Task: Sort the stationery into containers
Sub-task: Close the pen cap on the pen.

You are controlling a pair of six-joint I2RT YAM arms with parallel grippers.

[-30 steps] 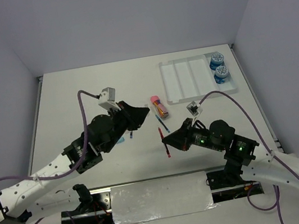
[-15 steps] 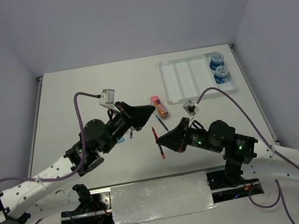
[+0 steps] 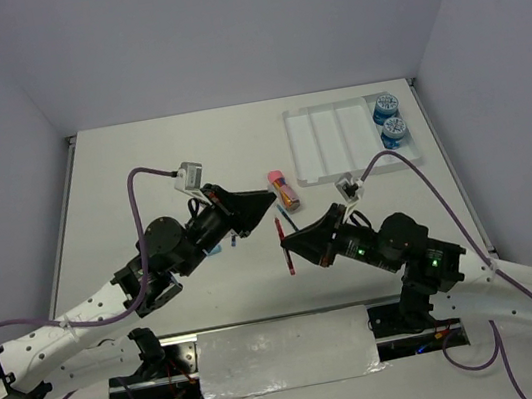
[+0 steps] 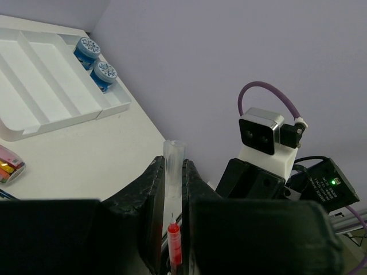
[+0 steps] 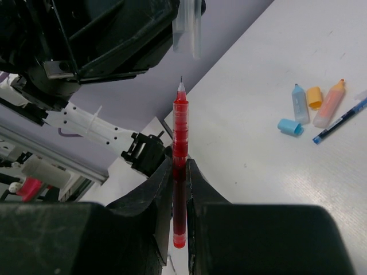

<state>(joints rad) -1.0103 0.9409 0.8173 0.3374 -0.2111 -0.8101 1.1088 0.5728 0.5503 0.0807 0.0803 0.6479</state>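
Observation:
My left gripper [image 3: 267, 202] [image 4: 174, 167] is shut on a clear pen cap [image 4: 174, 163] held in the air. My right gripper [image 3: 293, 244] [image 5: 179, 167] is shut on a red pen [image 3: 283, 247] [image 5: 181, 154], tip toward the cap [image 5: 188, 31], a small gap between them. The pen tip [image 4: 174, 240] shows just below the cap. The white four-compartment tray [image 3: 322, 140] [image 4: 40, 86] lies at the back right, with two blue rolls [image 3: 390, 117] [image 4: 96, 60] in its rightmost compartment.
A pink-capped clear tube of coloured things lies left of the tray, a blue pen [image 3: 287, 218] below it. In the right wrist view a light-blue marker [image 5: 299, 103], orange cap [image 5: 313, 96], pink marker [image 5: 330, 104], blue cap [image 5: 290, 126] and blue pen [image 5: 341, 120] lie together.
My right gripper has carried the red pen up toward my left gripper. The left gripper has edged right. Pen tip and cap are now nearly in line.

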